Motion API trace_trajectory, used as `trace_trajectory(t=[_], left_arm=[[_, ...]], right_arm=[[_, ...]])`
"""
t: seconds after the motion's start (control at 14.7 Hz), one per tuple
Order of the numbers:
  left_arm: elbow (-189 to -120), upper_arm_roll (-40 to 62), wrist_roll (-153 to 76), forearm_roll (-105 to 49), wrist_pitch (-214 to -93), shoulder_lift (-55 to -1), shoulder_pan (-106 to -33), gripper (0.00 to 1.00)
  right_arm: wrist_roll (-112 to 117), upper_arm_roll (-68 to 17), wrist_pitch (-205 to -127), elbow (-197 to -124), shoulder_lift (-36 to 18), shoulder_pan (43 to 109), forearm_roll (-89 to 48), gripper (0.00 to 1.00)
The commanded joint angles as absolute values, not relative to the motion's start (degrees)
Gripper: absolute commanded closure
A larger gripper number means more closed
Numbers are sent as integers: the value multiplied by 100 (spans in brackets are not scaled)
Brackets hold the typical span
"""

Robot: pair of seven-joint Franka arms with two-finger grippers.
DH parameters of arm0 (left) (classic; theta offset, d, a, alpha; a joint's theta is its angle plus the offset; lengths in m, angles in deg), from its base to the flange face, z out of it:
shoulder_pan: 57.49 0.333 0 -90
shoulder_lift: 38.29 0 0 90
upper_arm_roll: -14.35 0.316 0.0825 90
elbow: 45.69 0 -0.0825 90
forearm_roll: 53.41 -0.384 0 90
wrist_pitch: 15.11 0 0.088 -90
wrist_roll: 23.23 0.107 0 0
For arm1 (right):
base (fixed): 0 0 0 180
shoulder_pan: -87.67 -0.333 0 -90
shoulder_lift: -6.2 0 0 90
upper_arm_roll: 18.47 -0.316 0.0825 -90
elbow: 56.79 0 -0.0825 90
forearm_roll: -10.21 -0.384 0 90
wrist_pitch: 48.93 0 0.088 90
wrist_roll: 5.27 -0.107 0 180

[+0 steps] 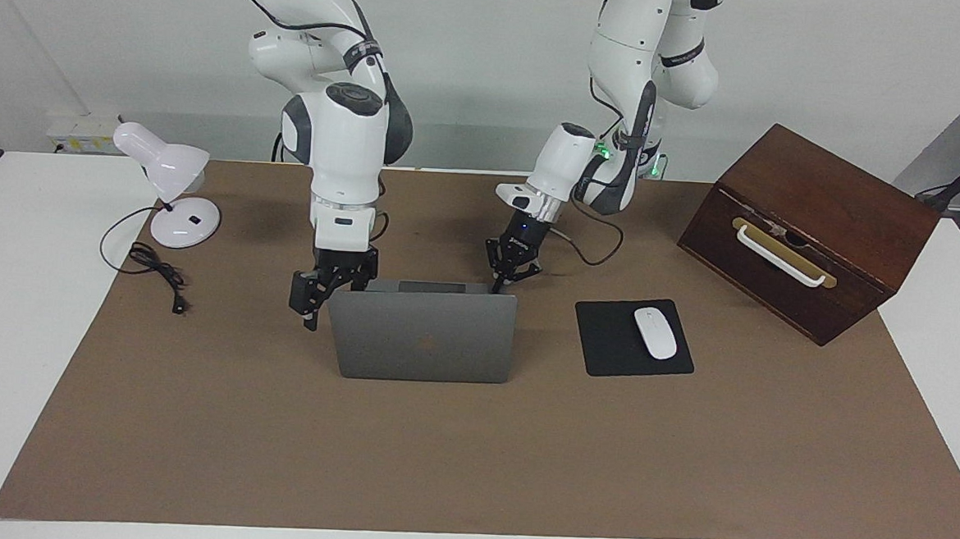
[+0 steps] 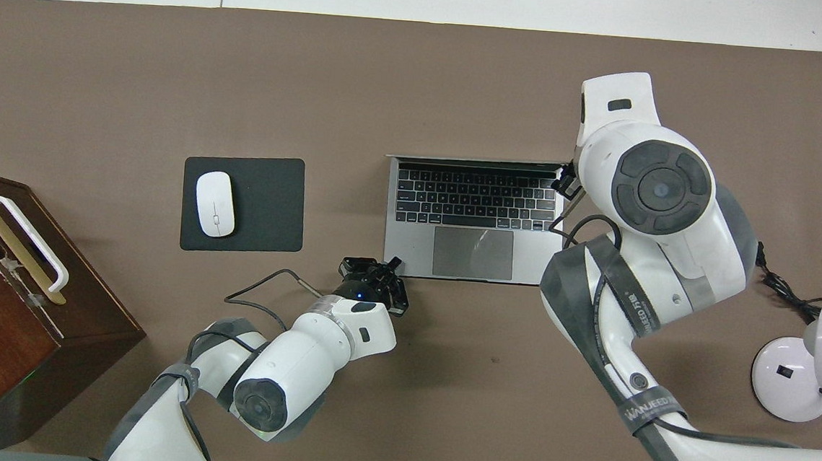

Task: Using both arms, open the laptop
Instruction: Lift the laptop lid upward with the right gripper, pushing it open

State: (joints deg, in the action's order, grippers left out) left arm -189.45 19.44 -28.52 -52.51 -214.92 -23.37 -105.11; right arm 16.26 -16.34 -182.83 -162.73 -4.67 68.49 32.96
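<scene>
Laptop [image 1: 423,336] sits mid-mat, beside the mouse pad [image 1: 634,337] with its mouse [image 1: 656,333] – lid raised close to upright, keyboard and trackpad exposed in the overhead view. Left gripper [image 1: 503,272], fingers pressed together, bears down at the deck's front corner nearest the robots, toward the mouse pad – judged to be pinning the base. Right gripper [image 1: 315,290] hangs just beside the lid's upper corner on the lamp [image 1: 164,183] end; its fingers are spread wide, cannot tell whether they touch the lid edge. Step in hand, as judged: finishing the lid swing. To do it well – keep the base pinned so it does not slide or lift, push the lid along its hinge arc rather than straight back, and stop just past upright to spare the hinge.
</scene>
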Motion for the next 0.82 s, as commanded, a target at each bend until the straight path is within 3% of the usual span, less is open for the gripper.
trace_trajectory(t=[0.0, 0.41, 0.75], left_arm=[[-18869, 1936, -2850, -5411, -21603, -2080, -10451, 100], [-18869, 1936, -2850, -5429, -21603, -2080, -10451, 100], [-18869, 1945, -2850, -5473, -21603, -2071, -10442, 100]], right_arm=[[1828, -1671, -18305, -15796, -777, 7009, 2955, 0], [1855, -1671, -18173, -15181, -1146, 7264, 2427, 0], [1837, -1671, -18182, -15145, -1199, 7317, 2251, 0]])
